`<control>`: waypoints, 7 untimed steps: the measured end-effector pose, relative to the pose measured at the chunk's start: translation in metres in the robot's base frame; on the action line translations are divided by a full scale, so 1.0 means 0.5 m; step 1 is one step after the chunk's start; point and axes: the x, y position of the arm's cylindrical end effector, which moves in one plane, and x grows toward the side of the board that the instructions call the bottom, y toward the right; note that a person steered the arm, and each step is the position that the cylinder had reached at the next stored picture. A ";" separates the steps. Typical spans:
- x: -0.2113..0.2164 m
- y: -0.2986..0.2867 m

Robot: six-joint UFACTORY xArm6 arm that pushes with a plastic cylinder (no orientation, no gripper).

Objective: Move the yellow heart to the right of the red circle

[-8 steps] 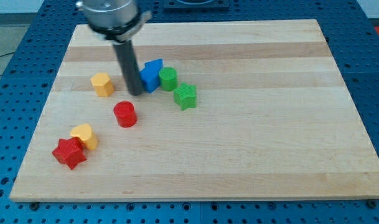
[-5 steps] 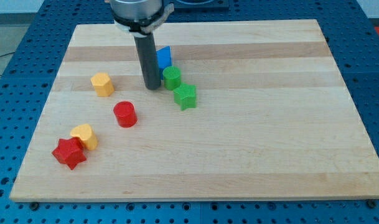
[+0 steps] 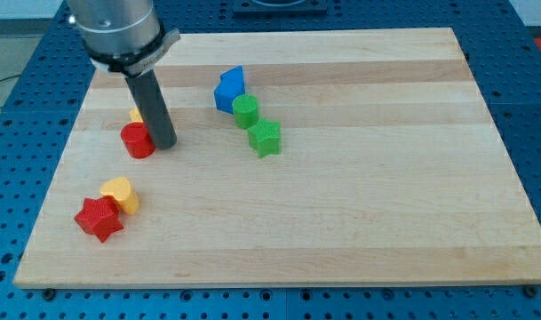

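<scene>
My tip (image 3: 165, 144) — a bare rod with no claw to open or close — touches the red circle (image 3: 138, 140) on its left, while the yellow heart (image 3: 121, 194) sits lower-left, unreached.

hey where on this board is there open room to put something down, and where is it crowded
Free: the board's whole right half, right of the green star, and the bottom strip right of the red star. Crowded: upper left, where my tip sits beside the red circle, and the cluster of blue block, green circle and green star.
</scene>
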 end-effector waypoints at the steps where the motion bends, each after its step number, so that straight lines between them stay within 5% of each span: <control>1: 0.220 0.055; 2: 0.367 -0.056; 3: 0.382 -0.173; 6: 0.161 -0.116; 7: 0.227 -0.100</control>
